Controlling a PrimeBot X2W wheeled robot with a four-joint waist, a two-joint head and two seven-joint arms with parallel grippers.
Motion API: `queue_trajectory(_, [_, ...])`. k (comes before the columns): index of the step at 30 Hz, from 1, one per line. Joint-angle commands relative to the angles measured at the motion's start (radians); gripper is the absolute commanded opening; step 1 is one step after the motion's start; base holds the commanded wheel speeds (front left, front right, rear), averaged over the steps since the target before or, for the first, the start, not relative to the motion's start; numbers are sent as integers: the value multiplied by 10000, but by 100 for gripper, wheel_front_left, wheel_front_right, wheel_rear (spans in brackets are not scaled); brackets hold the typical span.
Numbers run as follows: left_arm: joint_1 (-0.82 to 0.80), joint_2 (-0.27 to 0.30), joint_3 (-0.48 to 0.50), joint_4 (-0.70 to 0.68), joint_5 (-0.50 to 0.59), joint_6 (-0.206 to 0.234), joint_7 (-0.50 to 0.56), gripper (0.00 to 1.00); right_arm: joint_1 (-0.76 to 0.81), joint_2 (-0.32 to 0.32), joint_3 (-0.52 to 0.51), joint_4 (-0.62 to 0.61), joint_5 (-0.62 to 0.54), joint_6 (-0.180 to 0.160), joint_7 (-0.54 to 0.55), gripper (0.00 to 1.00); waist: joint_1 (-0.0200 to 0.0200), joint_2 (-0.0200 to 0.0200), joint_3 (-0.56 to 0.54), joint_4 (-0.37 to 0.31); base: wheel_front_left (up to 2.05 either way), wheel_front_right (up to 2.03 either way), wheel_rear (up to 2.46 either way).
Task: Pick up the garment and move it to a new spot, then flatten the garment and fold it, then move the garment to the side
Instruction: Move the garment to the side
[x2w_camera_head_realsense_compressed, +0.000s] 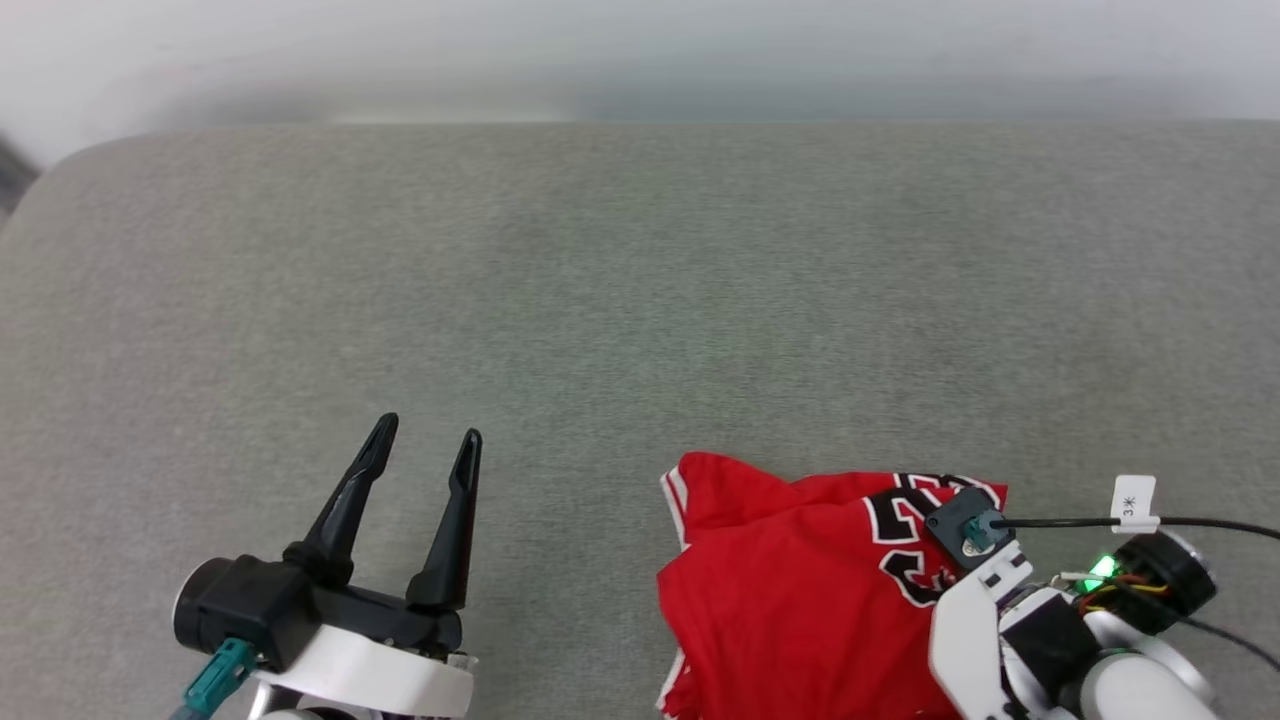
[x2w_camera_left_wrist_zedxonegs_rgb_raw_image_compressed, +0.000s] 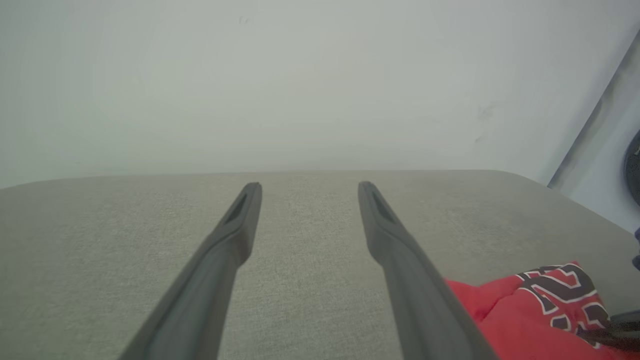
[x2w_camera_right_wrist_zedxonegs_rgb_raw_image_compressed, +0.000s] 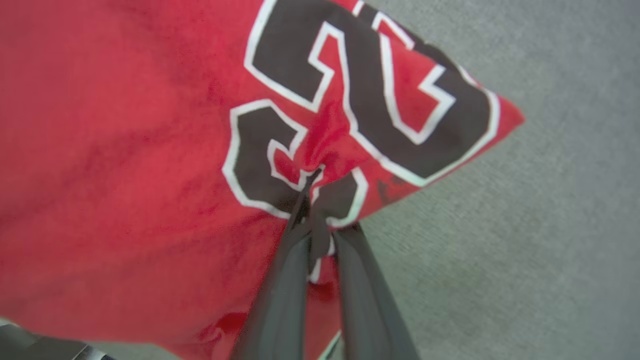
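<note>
Right hand (x2w_camera_right_wrist_zedxonegs_rgb_raw_image_compressed: 312, 192) clamped on garment (x2w_camera_right_wrist_zedxonegs_rgb_raw_image_compressed: 125, 150), near its right edge

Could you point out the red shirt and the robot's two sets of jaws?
garment (x2w_camera_head_realsense_compressed: 790, 590): head view, on its plain red cloth left of the numbers.
left gripper (x2w_camera_head_realsense_compressed: 430, 428): head view, midway between its open jaws' tips.
right gripper (x2w_camera_right_wrist_zedxonegs_rgb_raw_image_compressed: 312, 182): right wrist view, where its jaws pinch the numbered cloth.

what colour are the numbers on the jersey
Black with white outlines, on the red garment; clearest in the right wrist view.
</note>
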Motion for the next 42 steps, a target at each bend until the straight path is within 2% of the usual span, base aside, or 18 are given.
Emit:
queue_trajectory(1, [39,-50,-49,-27,27,-14,-21,100,-154,-251,11,-38,-69,-16,73,0,-1,0,-95,-319,0,0,0])
queue_trajectory(7, [-197,-87,-569,-80,105,-14,-21,100,-892,-1928,480,-806,-45,-16,344,0,-1,0,164,-1411,0,0,0])
queue_trajectory(11, [-530,-296,-723,-204,-164,-14,-21,100,-1335,-2949,335,-994,151,-15,350,0,-1,0,624,-2206,0,0,0])
queue_trajectory(14, [-881,-139,-994,-335,-134,-14,-21,100,-1671,-3764,125,-777,26,-19,29,0,-1,0,1045,-2746,0,0,0])
queue_trajectory(19, [-1673,286,-1306,-520,-94,-3,-21,100,-2253,-4335,-592,61,-117,-16,-772,0,-1,0,1937,-3400,0,0,0])
queue_trajectory(25, [-2530,914,-1477,-1033,95,-3,-21,100,-2831,-4450,-1179,1317,-481,-18,-1786,0,-1,0,2929,-3822,0,0,0])
queue_trajectory(36, [-3405,1810,-1740,-1568,475,-3,-21,100,-3845,-3757,-2686,3586,-1450,-18,-3646,0,-1,0,4213,-4033,0,0,0])
queue_trajectory(42, [-3464,1985,-1797,-1654,487,-3,-21,100,-4342,-3313,-3234,4450,-1971,-18,-4345,0,-1,0,4402,-4043,0,0,0])
